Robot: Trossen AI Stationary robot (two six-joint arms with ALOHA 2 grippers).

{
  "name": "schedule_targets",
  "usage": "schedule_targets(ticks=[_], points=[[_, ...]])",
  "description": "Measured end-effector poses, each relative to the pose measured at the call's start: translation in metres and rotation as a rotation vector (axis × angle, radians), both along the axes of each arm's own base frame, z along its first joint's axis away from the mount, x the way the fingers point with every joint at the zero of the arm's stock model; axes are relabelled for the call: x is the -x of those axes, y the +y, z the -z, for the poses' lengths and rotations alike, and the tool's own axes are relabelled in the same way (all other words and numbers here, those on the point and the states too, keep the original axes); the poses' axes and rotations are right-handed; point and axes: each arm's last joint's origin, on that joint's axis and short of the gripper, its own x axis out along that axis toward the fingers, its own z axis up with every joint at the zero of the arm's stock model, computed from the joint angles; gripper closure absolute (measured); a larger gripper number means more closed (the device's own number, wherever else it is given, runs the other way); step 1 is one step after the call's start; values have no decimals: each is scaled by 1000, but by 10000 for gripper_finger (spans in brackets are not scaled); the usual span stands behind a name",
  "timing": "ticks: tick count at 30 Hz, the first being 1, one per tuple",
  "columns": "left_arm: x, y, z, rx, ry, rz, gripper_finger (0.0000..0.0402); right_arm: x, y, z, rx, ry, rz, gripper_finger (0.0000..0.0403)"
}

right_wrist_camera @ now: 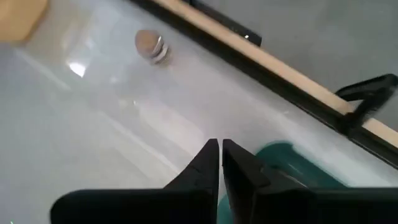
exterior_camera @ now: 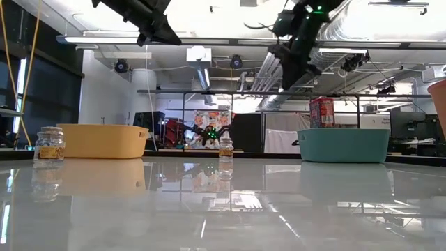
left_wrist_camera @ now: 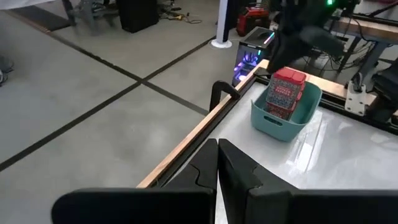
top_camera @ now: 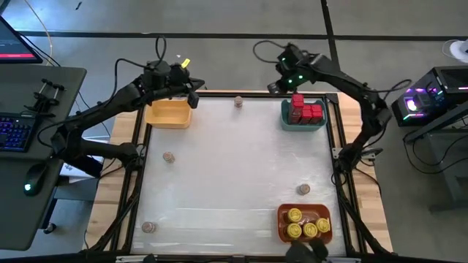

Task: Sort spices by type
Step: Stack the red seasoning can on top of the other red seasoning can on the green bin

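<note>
Several red boxy tins (top_camera: 306, 111) stand in the teal bin (top_camera: 322, 124) at the far right. Yellow-lidded jars (top_camera: 306, 223) fill the orange bin (top_camera: 281, 219) near the right front. Small tan jars stand apart on the table: one by the far edge (top_camera: 238, 101), one at the left (top_camera: 169, 156), one at the right (top_camera: 303, 189), one at the near left (top_camera: 149, 227). My left gripper (top_camera: 191, 91) is shut, raised over the yellow bin (top_camera: 170, 113). My right gripper (top_camera: 276, 84) is shut, raised beside the teal bin's far-left corner.
The yellow bin (exterior_camera: 101, 139) shows nothing inside. A black frame (top_camera: 338, 146) runs around the white table top, with wooden margins outside it. The middle of the table is bare. A desk with a keyboard (top_camera: 18, 135) stands to the left.
</note>
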Motion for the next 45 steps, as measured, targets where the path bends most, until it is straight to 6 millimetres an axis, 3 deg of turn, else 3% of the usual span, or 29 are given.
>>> schedule_targets(ticks=[9, 20, 45], points=[[-4, 3, 3, 0, 5, -9, 402, -17, -1, 45, 24, 368, -284, 396], [-13, 10, 14, 25, 42, -9, 402, -18, 4, 48, 147, 571, -772, 402], [-19, 13, 21, 38, 68, 2, 402, -8, 8, 49, 84, 692, -809, 403]])
